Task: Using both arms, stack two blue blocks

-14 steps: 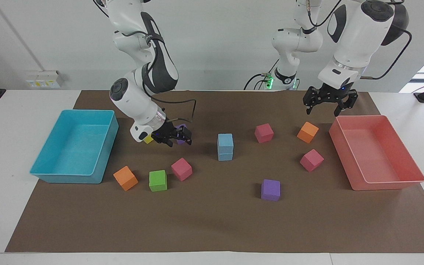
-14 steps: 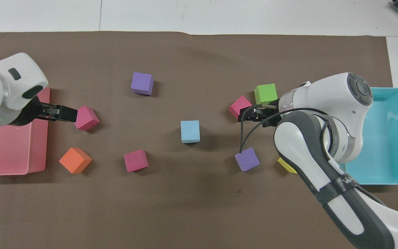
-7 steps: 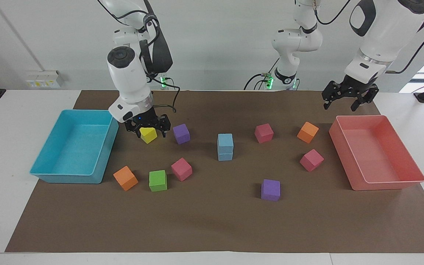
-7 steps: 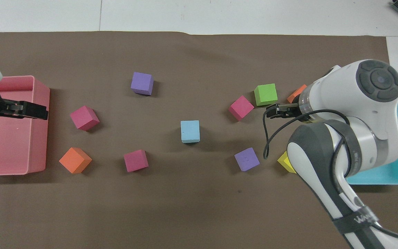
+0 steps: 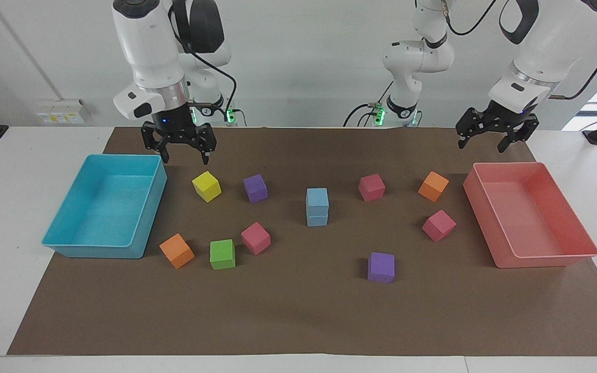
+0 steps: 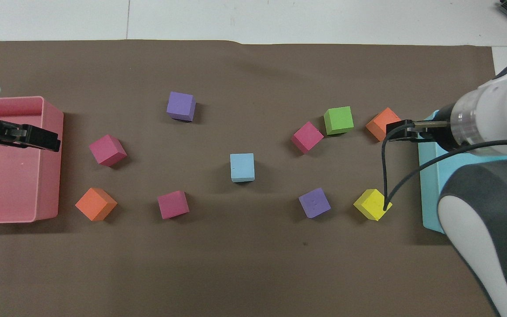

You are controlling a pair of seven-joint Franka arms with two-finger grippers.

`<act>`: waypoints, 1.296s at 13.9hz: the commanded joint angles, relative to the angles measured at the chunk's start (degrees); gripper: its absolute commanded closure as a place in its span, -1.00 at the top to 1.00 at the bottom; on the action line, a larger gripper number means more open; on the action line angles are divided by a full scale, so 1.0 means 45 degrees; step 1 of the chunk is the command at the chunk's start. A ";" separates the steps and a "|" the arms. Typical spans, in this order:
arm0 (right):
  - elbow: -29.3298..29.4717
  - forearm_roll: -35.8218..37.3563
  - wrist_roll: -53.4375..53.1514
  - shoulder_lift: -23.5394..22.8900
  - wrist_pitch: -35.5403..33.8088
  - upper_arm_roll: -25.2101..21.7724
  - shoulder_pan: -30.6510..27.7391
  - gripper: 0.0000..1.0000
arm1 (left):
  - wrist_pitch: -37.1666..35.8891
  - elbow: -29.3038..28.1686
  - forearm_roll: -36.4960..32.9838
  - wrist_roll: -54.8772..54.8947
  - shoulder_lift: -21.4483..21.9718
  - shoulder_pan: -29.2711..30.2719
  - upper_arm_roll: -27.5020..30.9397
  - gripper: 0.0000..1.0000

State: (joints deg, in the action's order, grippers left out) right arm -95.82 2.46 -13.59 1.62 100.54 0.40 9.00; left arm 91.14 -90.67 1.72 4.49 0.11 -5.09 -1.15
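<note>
The two blue blocks stand stacked in the middle of the brown mat, the upper one (image 5: 317,197) squarely on the lower one (image 5: 317,218). In the overhead view only the top block (image 6: 242,167) shows. My right gripper (image 5: 185,157) is open and empty, raised over the mat by the cyan tray's corner; it also shows in the overhead view (image 6: 401,131). My left gripper (image 5: 485,145) is open and empty, raised over the pink tray's edge nearest the stack; it also shows in the overhead view (image 6: 38,138). Both are well apart from the stack.
A cyan tray (image 5: 96,252) stands at the right arm's end and a pink tray (image 5: 547,260) at the left arm's end. Around the stack lie a yellow cube (image 5: 207,186), purple cubes (image 5: 255,187) (image 5: 381,267), a green cube (image 5: 222,254), and several pink and orange cubes.
My right gripper has risen and drawn back from beside the purple cube toward the cyan tray, uncovering the yellow cube. My left gripper has drawn back toward the pink tray. The stack has not moved.
</note>
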 commanded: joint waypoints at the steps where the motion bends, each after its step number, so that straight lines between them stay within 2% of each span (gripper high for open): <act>1: 0.1095 0.0273 -0.0125 -0.0047 -0.1398 0.0106 -0.0494 1.00 | -0.0253 0.0363 0.0185 -0.0061 -0.0182 -0.0178 0.0100 1.00; 5: 0.1450 0.0039 -0.0105 0.0810 -0.2184 -0.0088 -0.1724 1.00 | -0.1247 0.0382 0.0087 -0.0042 0.0072 -0.0159 0.0081 1.00; 8: 0.1450 0.0058 -0.0008 0.0930 -0.2614 -0.0751 -0.1766 1.00 | -0.1094 0.0480 0.0068 -0.0042 0.0072 -0.0101 0.0119 1.00; 11: 0.1236 0.0058 0.1764 0.1086 -0.2926 -0.1456 -0.1747 1.00 | -0.1112 0.0519 0.0048 -0.0061 0.0092 -0.0022 0.0159 1.00; 14: 0.0457 0.0097 0.1809 0.1066 -0.2811 -0.1418 -0.1649 1.00 | -0.1014 0.0538 -0.0693 -0.0061 0.0072 -0.0159 0.0081 1.00; 18: 0.0396 0.0117 0.1984 0.1105 -0.2986 -0.1359 -0.1590 1.00 | -0.1014 0.0519 -0.0538 -0.0139 0.0150 -0.0139 0.0061 1.00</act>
State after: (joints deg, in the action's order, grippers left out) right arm -93.17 2.47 -6.24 5.61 87.49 -5.94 1.91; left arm 87.35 -88.91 0.30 4.44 0.35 -5.08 -1.13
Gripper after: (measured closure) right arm 0.000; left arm 0.000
